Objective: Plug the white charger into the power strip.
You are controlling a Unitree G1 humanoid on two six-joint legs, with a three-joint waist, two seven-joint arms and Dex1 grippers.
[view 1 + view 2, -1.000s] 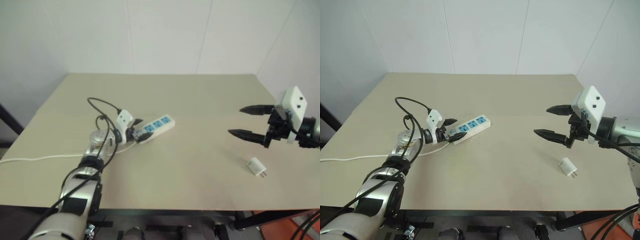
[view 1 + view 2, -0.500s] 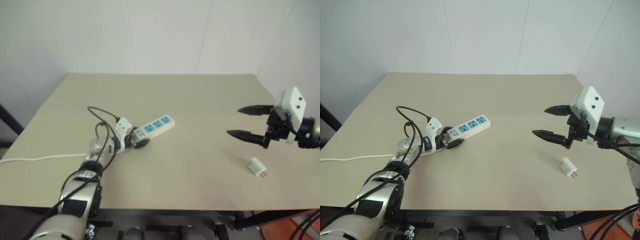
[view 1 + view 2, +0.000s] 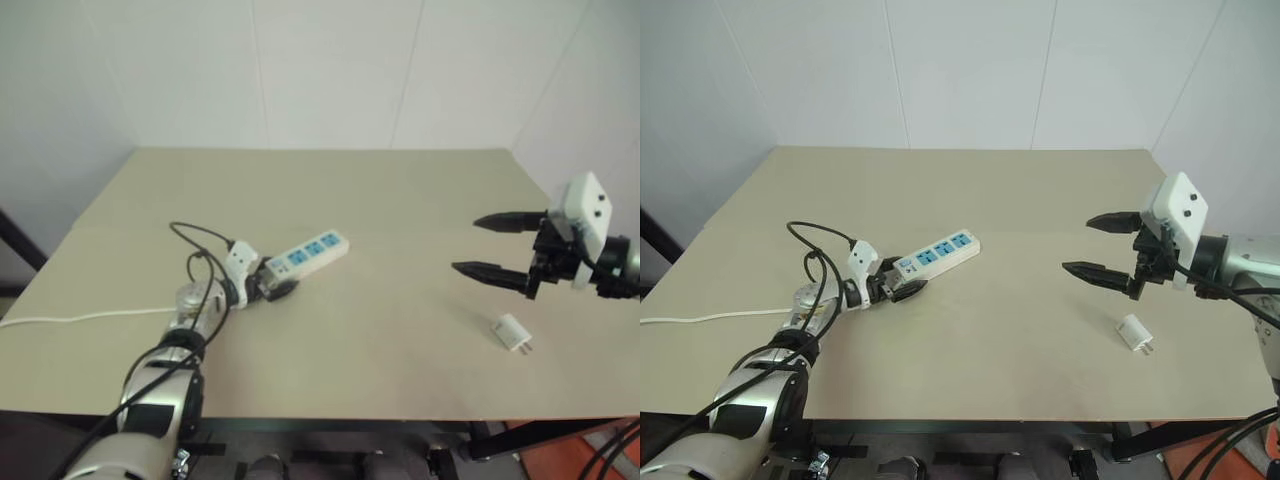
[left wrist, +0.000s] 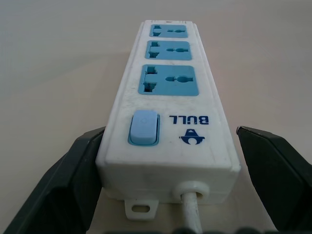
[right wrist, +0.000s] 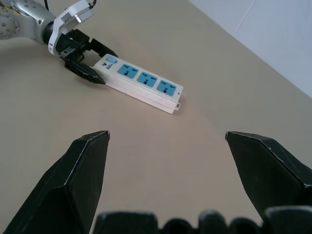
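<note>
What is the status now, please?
Left hand open, straddling switch end of power strip. Right hand open, raised over table. White charger lying untouched. Nothing in the way.

glossy white plastic power strip [image 4: 168, 122] on smooth matt beige table [image 3: 380, 200]

The left arm reaches forward and low over the bench [image 3: 1020, 190]. Its left tool [image 3: 896, 283] has the two black fingers spread wide, one on each side of the switch end of the power strip [image 3: 935, 255]; one finger is against the strip's side. The right arm is raised, and the right tool [image 3: 1099, 245] is wide open in the air, empty.
</note>
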